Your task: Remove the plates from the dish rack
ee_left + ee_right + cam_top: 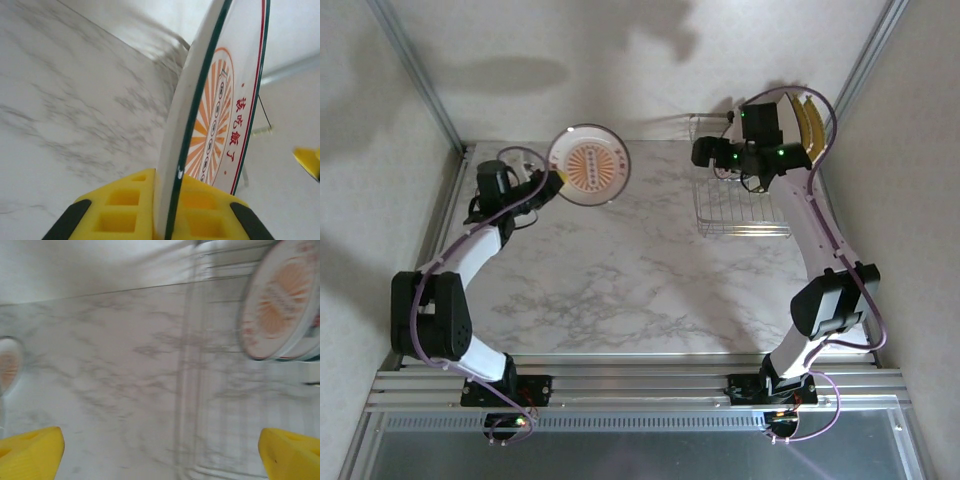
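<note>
Left pincer (pixel 165 212): closed on the rim of a round plate (pixel 588 165), over the far left of the table (pixel 620 270).
Right pincer (pixel 160 455): spread wide and empty, hovering at the dish rack (pixel 745 215), far right.
Racked plates (pixel 277 300): round ones lean together, with yellow square plates (pixel 810 120) behind them.
Risk: the narrow rim grip may let the plate pivot, slip, and strike the table.
Obstacles: the rack's wires and the right arm's cable (pixel 832 135) crowd the racked plates.

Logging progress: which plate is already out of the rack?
The round plate clamped on edge in the left gripper, well left of the rack. The other plates stand in the rack.
</note>
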Motion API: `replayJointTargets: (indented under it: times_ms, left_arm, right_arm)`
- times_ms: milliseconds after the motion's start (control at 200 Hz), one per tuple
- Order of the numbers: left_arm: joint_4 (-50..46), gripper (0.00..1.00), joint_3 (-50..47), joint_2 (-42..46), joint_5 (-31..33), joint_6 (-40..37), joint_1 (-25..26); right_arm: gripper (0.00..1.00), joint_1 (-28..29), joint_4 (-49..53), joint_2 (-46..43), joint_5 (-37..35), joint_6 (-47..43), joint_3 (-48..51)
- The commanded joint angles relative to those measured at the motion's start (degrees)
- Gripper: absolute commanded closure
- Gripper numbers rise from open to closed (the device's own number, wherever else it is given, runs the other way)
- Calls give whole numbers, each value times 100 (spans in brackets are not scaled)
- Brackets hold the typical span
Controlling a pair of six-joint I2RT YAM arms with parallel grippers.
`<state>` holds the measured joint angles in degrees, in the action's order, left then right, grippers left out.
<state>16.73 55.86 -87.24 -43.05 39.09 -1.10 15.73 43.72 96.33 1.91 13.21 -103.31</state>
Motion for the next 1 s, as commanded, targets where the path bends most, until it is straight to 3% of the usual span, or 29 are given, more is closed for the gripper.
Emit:
replayJointTargets:
  times_ms: [0,140,531,991]
  left_arm:
    - [966,100,-346,416,692,770,-266]
    - [1404,100,-885,611,1176,1389,-727]
    - [1774,100,-1751,676,2270,1924,-1446]
    - [2472,100,-1667,-521,2319,2056,-1699]
  right_arm:
    - [1,-97,1408,171,-1526,-741,-355]
    - [1,-245,1611,185,-1965,-899,-309]
    - [1,-403,1464,39,-1653,-970,-52]
    - [1,-401,1422,-1,-1624,-1014,45]
